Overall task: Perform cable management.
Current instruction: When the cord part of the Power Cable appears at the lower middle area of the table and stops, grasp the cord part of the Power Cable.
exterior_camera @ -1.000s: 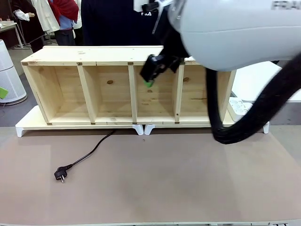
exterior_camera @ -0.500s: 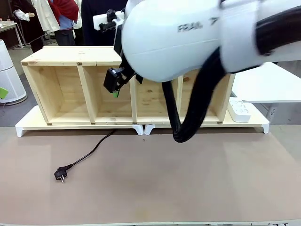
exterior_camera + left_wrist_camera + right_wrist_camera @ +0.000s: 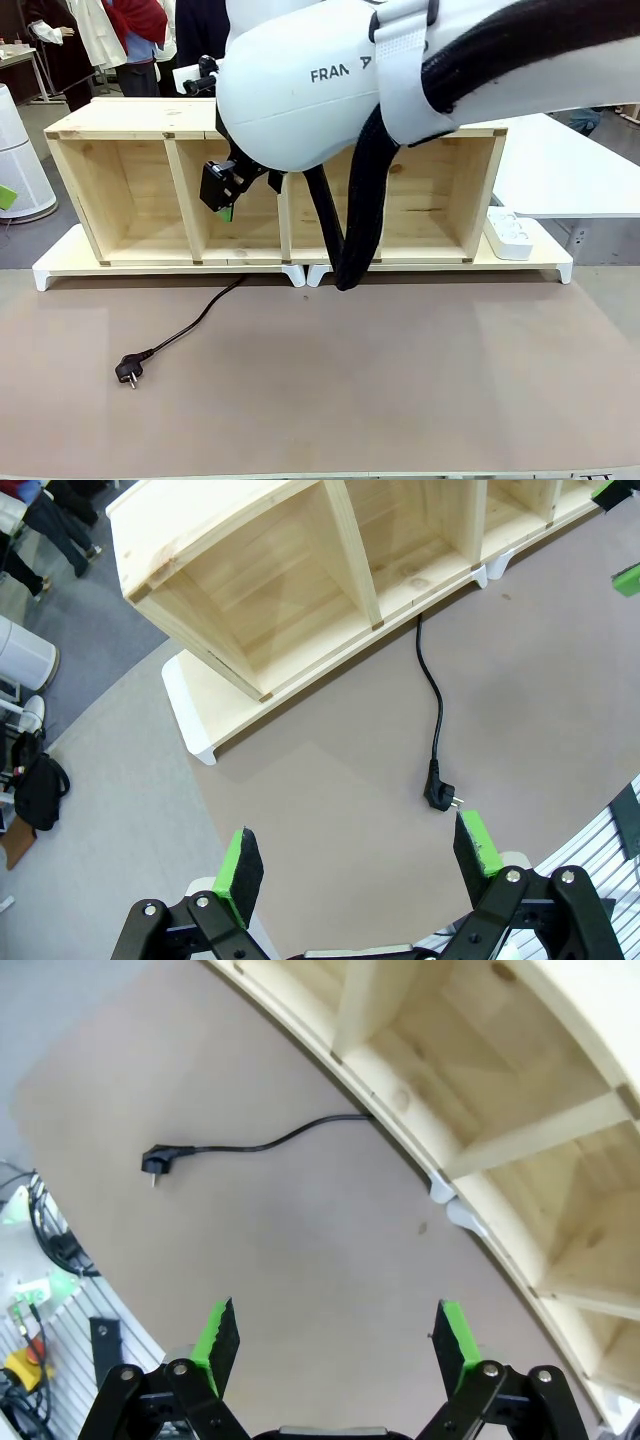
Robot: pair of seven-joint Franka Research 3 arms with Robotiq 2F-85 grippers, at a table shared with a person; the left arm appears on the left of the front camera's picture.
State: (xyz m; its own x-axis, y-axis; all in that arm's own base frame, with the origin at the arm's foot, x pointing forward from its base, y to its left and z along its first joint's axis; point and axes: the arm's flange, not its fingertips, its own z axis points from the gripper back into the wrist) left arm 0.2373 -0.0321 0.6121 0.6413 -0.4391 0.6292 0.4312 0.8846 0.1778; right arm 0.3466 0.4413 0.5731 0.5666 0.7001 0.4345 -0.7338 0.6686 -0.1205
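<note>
The cable (image 3: 190,325) is lying on the surface (image 3: 420,380), trailing from the wooden shelf unit (image 3: 130,118) at the far edge toward the near left corner, where its plug (image 3: 128,371) is resting. The left gripper (image 3: 360,852) and the right gripper (image 3: 335,1335) are hovering released, grasping nothing.

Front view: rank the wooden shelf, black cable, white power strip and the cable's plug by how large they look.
1. wooden shelf, by far
2. cable, long but thin
3. power strip
4. plug, smallest despite lying nearer the camera
</note>
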